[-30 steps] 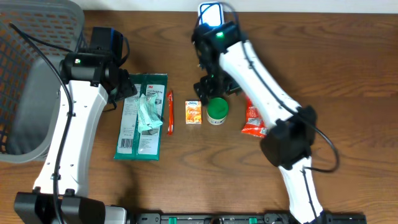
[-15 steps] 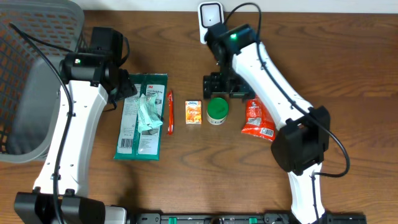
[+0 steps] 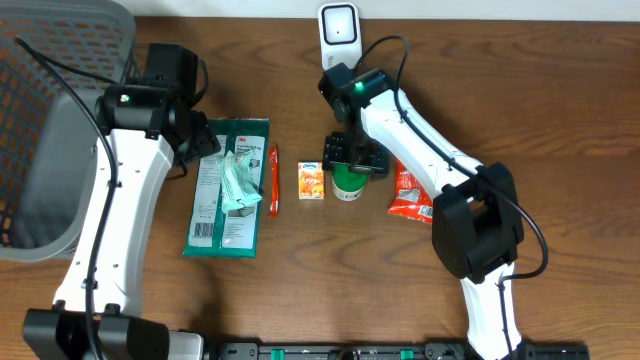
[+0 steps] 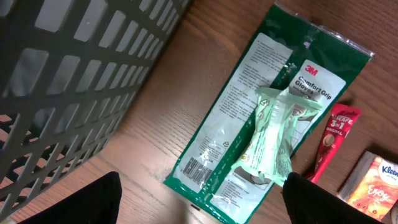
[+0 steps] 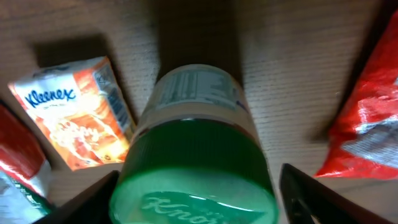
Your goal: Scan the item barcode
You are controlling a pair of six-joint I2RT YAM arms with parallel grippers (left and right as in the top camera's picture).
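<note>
Since the right gripper (image 3: 352,158) is the one at work, how do its jaws stand? — M.

Open, one finger on either side of the green lid (image 5: 193,174) of the Knorr jar (image 3: 349,186). A sliver of table (image 5: 280,74) shows beside one finger, so I judge no grip made yet. Nothing held. — T.

Jar's lie relative to the claw? — M.

Directly beneath. It stands upright, long axis pointing up at the wrist camera, lid uppermost. The right arm is on it. The left gripper (image 4: 205,208) hangs wide open and empty, well apart, over the 3M packet (image 4: 267,118) beside the basket (image 4: 68,74). — T.

Scanner? — M.

The white scanner (image 3: 338,24) stands at the table's far edge, beyond the jar. Judgement: lift, carry outward, tilt the label toward it. — T.

View differences? — M.

Overhead gives the scanner and both arms, but the claw hides a small part of the jar. Right wrist gives fine print on the jar wall, the Kleenex pack (image 5: 68,121) just beside it and the red pouch (image 5: 367,106) on the other side. No readable barcode found on the jar in any view. — T.
</note>
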